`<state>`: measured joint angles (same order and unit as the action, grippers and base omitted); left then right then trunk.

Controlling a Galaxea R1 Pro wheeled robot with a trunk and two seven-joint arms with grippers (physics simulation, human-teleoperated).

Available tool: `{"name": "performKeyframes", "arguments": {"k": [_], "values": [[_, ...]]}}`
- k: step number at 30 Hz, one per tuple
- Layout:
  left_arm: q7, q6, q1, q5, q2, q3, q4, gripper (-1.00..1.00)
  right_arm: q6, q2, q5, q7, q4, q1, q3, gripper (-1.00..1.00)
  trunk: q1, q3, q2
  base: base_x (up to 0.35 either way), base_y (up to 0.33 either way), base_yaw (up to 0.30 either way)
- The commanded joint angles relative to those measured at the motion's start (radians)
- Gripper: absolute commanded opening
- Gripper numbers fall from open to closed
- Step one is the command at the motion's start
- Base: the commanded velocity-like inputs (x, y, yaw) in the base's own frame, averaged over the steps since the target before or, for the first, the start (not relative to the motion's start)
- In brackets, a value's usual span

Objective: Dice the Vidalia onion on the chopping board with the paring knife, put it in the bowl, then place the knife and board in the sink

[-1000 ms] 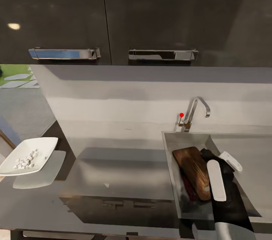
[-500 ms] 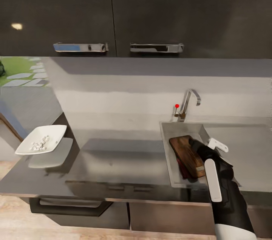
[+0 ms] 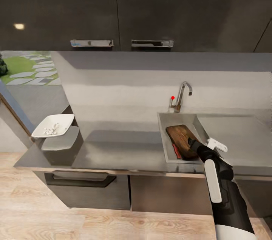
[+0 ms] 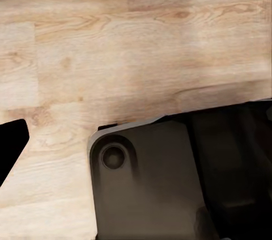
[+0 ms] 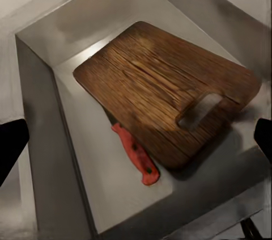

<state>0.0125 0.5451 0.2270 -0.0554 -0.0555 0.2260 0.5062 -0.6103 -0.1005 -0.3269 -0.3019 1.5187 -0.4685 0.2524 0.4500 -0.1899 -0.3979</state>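
I am looking down from my head camera at a kitchen counter [image 3: 124, 153], grey and glossy, under dark upper cabinets [image 3: 113, 5] with steel bar handles. At the far left end of the counter a white bowl [image 3: 53, 125] is sitting, holding a small heap of pale diced onion [image 3: 50, 130]. The middle stretch of the counter is reflecting the pale backsplash. To the right of it lies the sink [image 3: 164, 145], with its faucet [image 3: 182, 94] and a small red knob [image 3: 172, 97] standing behind the basin. Inside the basin the board [image 3: 181, 140] is resting tilted, its near end propped up, and the knife [image 3: 176, 151] is lying on the basin floor with its red handle sticking out from under the board's left edge; the blade is hidden beneath the board. My right wrist camera is showing the same: the board [image 5: 164, 98], slot handle at its near end, lying over the knife [image 5: 136, 155]. My right gripper [image 3: 199, 145] is reaching over the near right edge of the sink, just beside the board's near end; its fingers are spread wide, one dark tip at each edge of the wrist view, holding nothing. My left wrist camera is looking down at a pale wood floor [image 4: 113, 53] and a dark part of my own body [image 4: 170, 183]; a single dark fingertip [image 4: 10, 143] of my left gripper is showing at the edge, so I cannot tell how wide it is.
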Motion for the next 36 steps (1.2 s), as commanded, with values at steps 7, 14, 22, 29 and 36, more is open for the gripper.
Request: {"name": "performKeyframes", "arguments": {"k": [7, 14, 22, 29, 36], "values": [[0.001, 0.001, 0.000, -0.006, -0.001, 0.006, 0.002, 1.00, -0.002, -0.002, -0.010, -0.008, 0.001, 0.004, -0.001, 1.00, 0.000, -0.002, -0.002, -0.337, 0.000, 0.000], [0.001, 0.001, 0.000, -0.006, -0.001, 0.006, 0.002, 1.00, -0.002, -0.003, -0.009, -0.008, 0.001, 0.005, -0.001, 1.00, 0.000, -0.002, -0.002, -0.337, 0.042, 0.000], [0.001, 0.001, 0.000, -0.006, -0.001, 0.006, 0.001, 1.00, 0.002, -0.007, 0.025, -0.007, -0.001, 0.010, -0.009, 1.00, 0.000, -0.002, -0.002, -0.227, 0.060, 0.000], [0.001, 0.002, 0.000, -0.006, -0.001, 0.005, 0.003, 1.00, 0.093, -0.017, 0.099, 0.047, -0.071, 0.087, -0.044, 1.00, 0.000, -0.002, -0.002, -0.009, 0.002, 0.000], [0.003, -0.002, -0.001, -0.007, -0.001, 0.003, 0.002, 1.00, 0.353, -0.024, 0.246, 0.185, -0.268, 0.158, -0.069, 1.00, 0.000, -0.002, -0.002, 0.000, 0.000, 0.000]]}}
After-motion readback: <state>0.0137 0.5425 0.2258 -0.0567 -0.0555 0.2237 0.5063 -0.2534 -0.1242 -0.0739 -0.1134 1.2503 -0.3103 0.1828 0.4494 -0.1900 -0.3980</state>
